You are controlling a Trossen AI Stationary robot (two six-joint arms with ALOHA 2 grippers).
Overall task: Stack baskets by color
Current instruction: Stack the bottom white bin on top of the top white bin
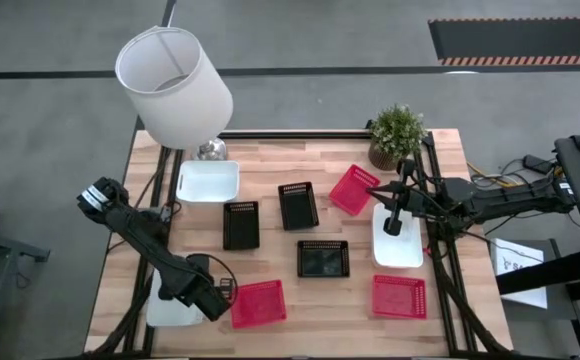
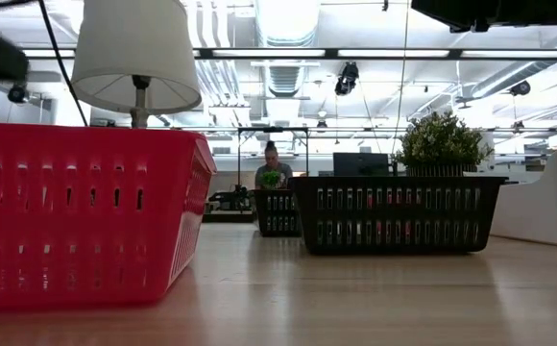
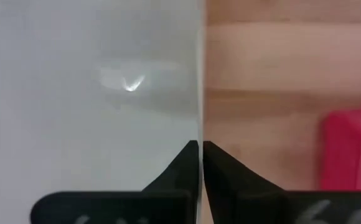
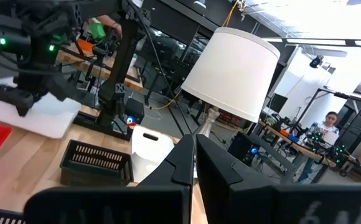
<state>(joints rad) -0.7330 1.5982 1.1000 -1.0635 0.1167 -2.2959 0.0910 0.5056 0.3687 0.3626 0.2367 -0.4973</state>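
My left gripper (image 1: 210, 297) stands at the table's near left, shut on a white basket (image 1: 168, 308); a red basket (image 1: 258, 303) lies just to its right. Another white basket (image 1: 208, 182) rests at the far left by the lamp. Three black baskets (image 1: 240, 224) (image 1: 298, 205) (image 1: 323, 258) lie flat in the middle. Two more red baskets (image 1: 354, 190) (image 1: 399, 296) lie on the right. My right gripper (image 1: 395, 218) hovers shut and holds nothing, above a third white basket (image 1: 398, 245). My left gripper pinches the white basket's right-hand wall at its rim (image 3: 200, 124), the side facing the red basket (image 3: 351, 149). One finger (image 3: 174, 174) is inside the basket and one outside. The fingers come from above, pointing down. Whether the basket is off the table, I cannot tell.
A lamp with a white shade (image 1: 175, 85) stands at the far left and a potted plant (image 1: 397, 135) at the far right. In the low view the near red basket (image 2: 86, 221) fills the left. Bare wood shows along the near edge between the red baskets.
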